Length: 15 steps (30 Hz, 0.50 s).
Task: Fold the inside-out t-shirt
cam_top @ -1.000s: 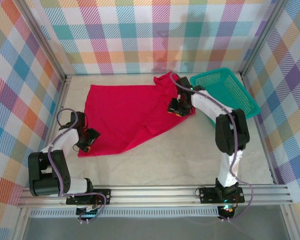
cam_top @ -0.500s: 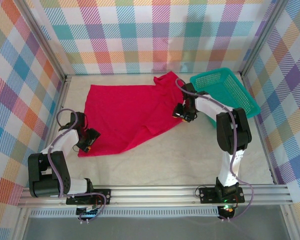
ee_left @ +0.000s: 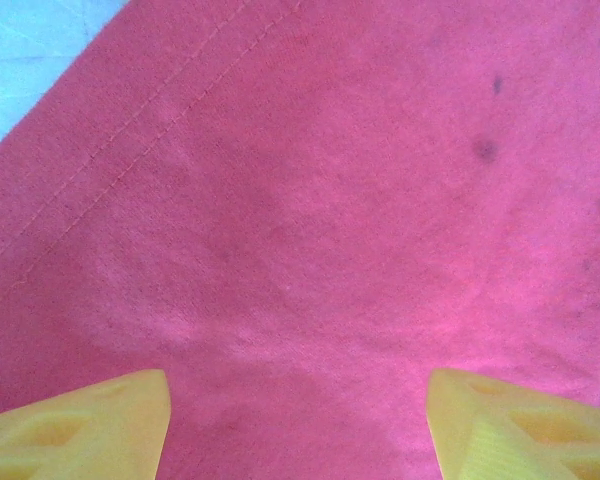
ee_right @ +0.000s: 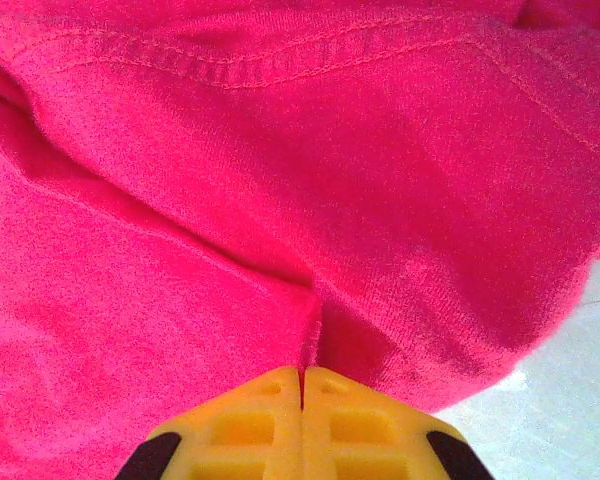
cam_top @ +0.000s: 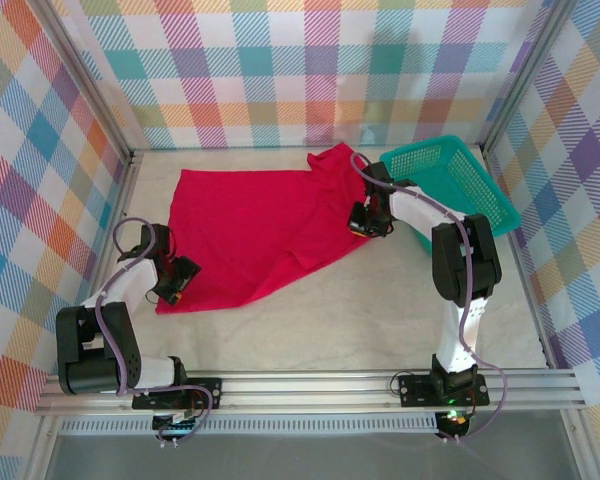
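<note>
The bright red inside-out t-shirt (cam_top: 250, 225) lies spread on the table, one corner toward the near left and a bunched part at the far right beside the basket. My left gripper (cam_top: 177, 280) hovers over the near-left corner, open, its yellow fingers (ee_left: 75, 425) wide apart above flat red cloth (ee_left: 310, 230) with a stitched hem. My right gripper (cam_top: 365, 224) sits at the shirt's right edge, shut, its yellow fingertips (ee_right: 302, 385) pinching a ridge of the red cloth (ee_right: 280, 200).
A teal mesh basket (cam_top: 460, 180) stands at the far right, close behind my right arm. Checked walls enclose the table on three sides. Pale tabletop (cam_top: 380, 300) lies open in front of the shirt.
My right gripper slid a little toward the shirt's right edge and closed from open onto the cloth. The left arm has not moved.
</note>
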### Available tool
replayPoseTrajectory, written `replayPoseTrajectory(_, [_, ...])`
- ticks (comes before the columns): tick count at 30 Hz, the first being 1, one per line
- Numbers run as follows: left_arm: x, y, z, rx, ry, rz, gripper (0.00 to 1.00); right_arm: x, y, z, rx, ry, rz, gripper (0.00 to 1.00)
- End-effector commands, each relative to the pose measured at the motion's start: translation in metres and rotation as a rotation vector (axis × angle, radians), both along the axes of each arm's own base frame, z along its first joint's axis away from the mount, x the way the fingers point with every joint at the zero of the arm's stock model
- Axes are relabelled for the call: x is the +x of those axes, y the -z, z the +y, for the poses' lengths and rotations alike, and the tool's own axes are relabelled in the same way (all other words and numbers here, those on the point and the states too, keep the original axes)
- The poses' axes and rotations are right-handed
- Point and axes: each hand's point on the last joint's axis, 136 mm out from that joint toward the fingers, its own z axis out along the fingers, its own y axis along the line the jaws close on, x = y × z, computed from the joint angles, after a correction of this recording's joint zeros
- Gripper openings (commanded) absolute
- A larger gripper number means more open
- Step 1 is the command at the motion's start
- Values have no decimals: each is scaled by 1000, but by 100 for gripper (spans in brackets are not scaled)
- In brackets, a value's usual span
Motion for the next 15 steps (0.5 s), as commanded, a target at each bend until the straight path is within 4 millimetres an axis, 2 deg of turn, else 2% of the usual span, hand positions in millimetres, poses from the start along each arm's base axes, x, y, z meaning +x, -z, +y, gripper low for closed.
replayPoseTrajectory(1, [-3,4,-1,-10,-9,9,69,-3,-11,-3,1,-3,-8,0])
replayPoseTrajectory(5, [-1,-1,-1,-10,-8,1,68,-16,-38,-8,10,1,-41,0])
replayPoseTrajectory(8, [0,-9,0,-3,-9,-12,68,-39,-64,-20,3,17,-74,0])
replayPoseTrajectory(11, [-1,-18,2,13,-14,-35,68,-81,-84,-37,15,51,-95,0])
replayPoseTrajectory(15, [-3,-23,6,37,-19,-41,69,-157,-95,-60,71,126,-100,0])
